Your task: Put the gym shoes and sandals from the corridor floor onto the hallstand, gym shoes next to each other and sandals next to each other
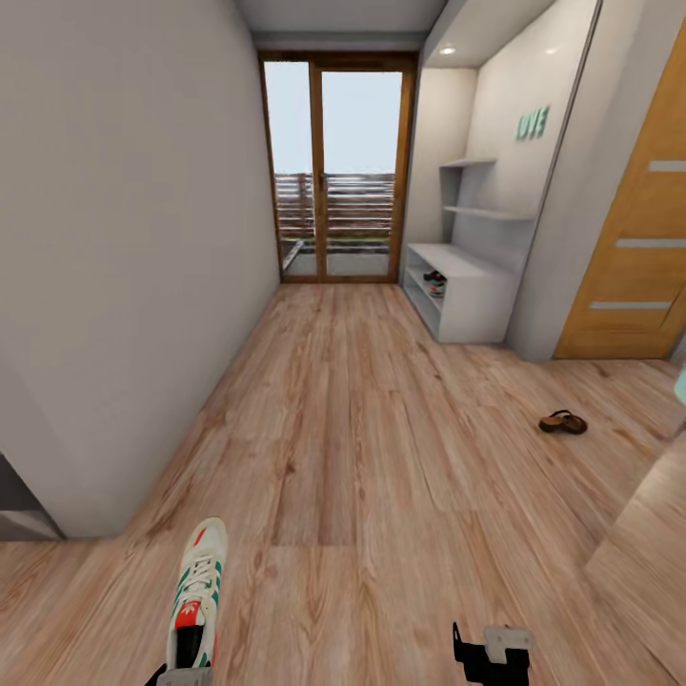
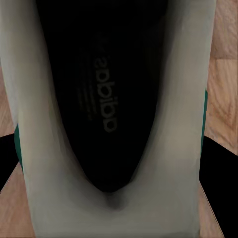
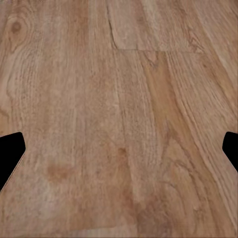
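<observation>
The corridor floor [image 1: 362, 448] fills most of your head view, light-brown planks running up to the glazed door [image 1: 338, 167] at top centre. The hallstand [image 1: 472, 286] stands at upper right against the wall, with a shoe-like item [image 1: 435, 283] on a lower shelf, too small to identify. Your left gripper [image 1: 181, 675] at the lower left edge is clamped on one gym shoe [image 1: 197, 591], toe pointing up-frame; the left wrist view shows its dark insole between white sides. Your right gripper [image 1: 491, 655], at bottom right, stands released, its fingertips [image 3: 11, 153] wide apart over bare planks. One sandal [image 1: 563, 422] lies on the floor at mid right, well apart from the hallstand.
</observation>
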Robot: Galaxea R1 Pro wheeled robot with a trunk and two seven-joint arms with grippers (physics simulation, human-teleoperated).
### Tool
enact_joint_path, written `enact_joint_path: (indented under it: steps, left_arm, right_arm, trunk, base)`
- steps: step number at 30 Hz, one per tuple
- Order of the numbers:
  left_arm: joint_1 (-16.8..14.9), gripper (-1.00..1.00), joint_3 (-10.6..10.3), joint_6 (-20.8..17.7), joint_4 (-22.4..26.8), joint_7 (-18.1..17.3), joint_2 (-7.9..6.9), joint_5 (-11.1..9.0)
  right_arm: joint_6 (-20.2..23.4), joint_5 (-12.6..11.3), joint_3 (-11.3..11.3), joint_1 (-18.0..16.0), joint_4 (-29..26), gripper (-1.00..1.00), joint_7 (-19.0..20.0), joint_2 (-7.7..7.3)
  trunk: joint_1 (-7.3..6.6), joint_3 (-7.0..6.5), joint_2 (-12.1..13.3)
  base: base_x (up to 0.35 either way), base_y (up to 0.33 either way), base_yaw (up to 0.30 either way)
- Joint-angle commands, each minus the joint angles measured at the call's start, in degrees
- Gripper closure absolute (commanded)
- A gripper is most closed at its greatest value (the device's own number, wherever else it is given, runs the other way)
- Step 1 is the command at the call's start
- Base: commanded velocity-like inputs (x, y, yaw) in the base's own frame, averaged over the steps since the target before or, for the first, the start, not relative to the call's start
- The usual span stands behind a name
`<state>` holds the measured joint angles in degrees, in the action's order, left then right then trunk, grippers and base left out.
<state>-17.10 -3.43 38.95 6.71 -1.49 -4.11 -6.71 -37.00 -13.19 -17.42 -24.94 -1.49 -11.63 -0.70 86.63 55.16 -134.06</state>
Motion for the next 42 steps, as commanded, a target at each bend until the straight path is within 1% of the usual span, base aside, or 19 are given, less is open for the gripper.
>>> enact_joint_path:
  steps: [1, 19, 29, 42]
  left_arm:
    - [0.0, 1.0, -0.4, 0.2, 0.0, -0.2, -0.02, -0.6]
    - [0.0, 1.0, -0.4, 0.2, 0.0, -0.1, -0.02, -0.6]
    - [0.0, 1.0, -0.4, 0.2, 0.0, -0.1, -0.02, -0.6]
    - [0.0, 1.0, -0.4, 0.2, 0.0, -0.2, -0.02, -0.6]
  right_arm:
    - [-0.1, -0.3, -0.5, 0.0, 0.0, -1.0, -0.2, 0.02]
    - [-0.1, -0.3, -0.5, 0.0, 0.0, -1.0, -0.2, 0.09]
    - [-0.1, -0.3, -0.5, 0.0, 0.0, -1.0, -0.2, 0.09]
    - [-0.1, -0.3, -0.5, 0.0, 0.0, -1.0, -0.2, 0.09]
  trunk:
    - [0.02, 0.05, 0.0]
    - [0.02, 0.05, 0.0]
    - [0.02, -0.16, 0.0]
    - [0.02, -0.48, 0.0]
  base:
    - [0.336, 0.0, 0.0]
    - [0.336, 0.0, -0.002]
    - [0.336, 0.013, -0.219]
    - [0.336, 0.1, -0.249]
